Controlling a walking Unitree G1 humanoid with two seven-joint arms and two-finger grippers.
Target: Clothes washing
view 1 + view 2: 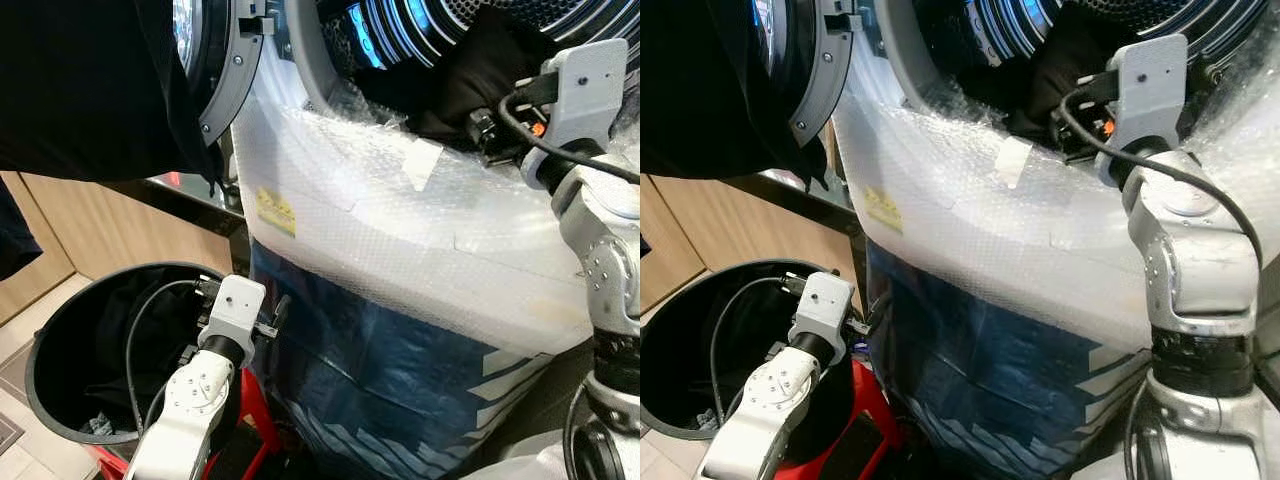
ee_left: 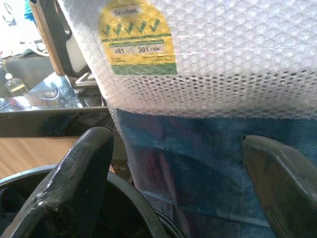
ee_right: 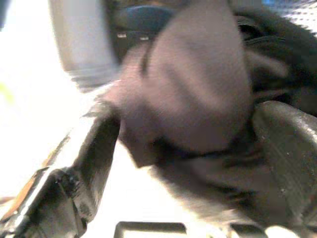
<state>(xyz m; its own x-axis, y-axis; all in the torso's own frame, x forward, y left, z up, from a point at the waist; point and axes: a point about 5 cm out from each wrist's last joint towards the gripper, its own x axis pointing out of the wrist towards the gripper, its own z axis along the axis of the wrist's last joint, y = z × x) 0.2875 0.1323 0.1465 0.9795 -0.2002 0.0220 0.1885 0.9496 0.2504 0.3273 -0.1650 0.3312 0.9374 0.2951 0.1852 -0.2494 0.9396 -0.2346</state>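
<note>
The washing machine [image 1: 400, 230], wrapped in bubble wrap, stands with its round door [image 1: 228, 70] swung open to the left. A dark garment [image 1: 480, 70] lies in the mouth of the drum [image 1: 420, 25]. My right gripper [image 3: 193, 124] reaches into that opening, open, and the dark garment [image 3: 198, 84] bulges between its two fingers. Low on the left, my left gripper [image 2: 178, 144] is open and holds nothing, between the black laundry basket [image 1: 45, 350] and the machine's blue-wrapped front. Dark clothes lie in the basket.
Another black garment [image 1: 90, 90] hangs across the upper left, partly covering the door. A red stand [image 1: 255, 410] sits under the basket. Wooden cabinet fronts [image 1: 60, 220] are on the left. A yellow sticker [image 2: 137, 37] marks the machine's front.
</note>
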